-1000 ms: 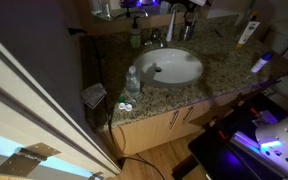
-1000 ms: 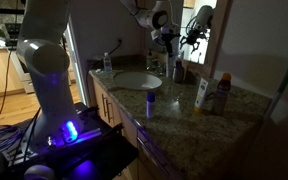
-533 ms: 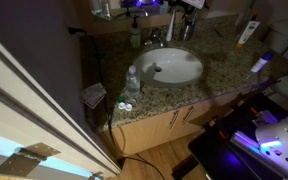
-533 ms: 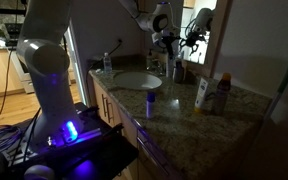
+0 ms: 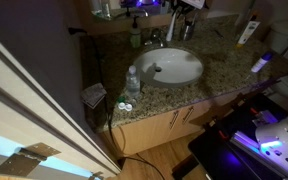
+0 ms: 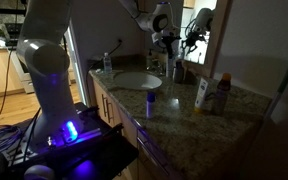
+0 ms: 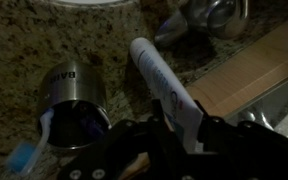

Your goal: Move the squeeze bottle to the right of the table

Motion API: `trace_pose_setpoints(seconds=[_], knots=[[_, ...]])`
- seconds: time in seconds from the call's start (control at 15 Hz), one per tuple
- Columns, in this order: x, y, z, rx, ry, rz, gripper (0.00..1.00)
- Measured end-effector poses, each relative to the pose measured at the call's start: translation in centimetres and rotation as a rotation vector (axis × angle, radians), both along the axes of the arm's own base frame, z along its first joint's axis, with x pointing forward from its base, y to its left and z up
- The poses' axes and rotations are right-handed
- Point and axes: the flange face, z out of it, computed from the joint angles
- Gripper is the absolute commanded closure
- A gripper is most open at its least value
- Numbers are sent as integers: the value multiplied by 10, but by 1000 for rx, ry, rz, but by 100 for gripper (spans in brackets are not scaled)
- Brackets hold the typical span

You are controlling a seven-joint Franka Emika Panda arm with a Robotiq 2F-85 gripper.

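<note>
The move has started. The slim pale white-yellow plastic squeeze bottle is at the back of the speckled brown-grey granite counter. In the wrist view it runs from centre frame down to the bottom edge, with its narrow top pointing to the upper left. The gripper has a dark finger on each side of the bottle's lower end. Whether the fingers are pressing on it or only straddling it cannot be told. Lifting the bottle, carrying it and setting it down all seem still to be done.

Room around the bottle is tight. A brushed-metal cup holding a blue toothbrush stands just to its left. The chrome faucet is at the upper right and a pale wooden ledge is at the right.

In an exterior view the gripper hangs behind the white oval sink. Bare granite opens toward the lower right of that frame, though a white tube and a brown bottle stand there, and the front edge is near. A straight lift before any sideways travel looks safest.
</note>
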Motion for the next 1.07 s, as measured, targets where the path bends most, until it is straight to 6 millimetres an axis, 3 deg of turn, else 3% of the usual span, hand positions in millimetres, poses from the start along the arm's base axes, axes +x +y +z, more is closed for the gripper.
trace_pose_setpoints(seconds=[0.07,0.4,0.53,0.73,1.07], knots=[[0,0,0,0,0,1,100],[-1,-1,1,0,9,0,99],[0,0,11,-2,20,16,99],[-8,0,64,-15,34,76,99],[-58,-15,198,-55,23,205,99]])
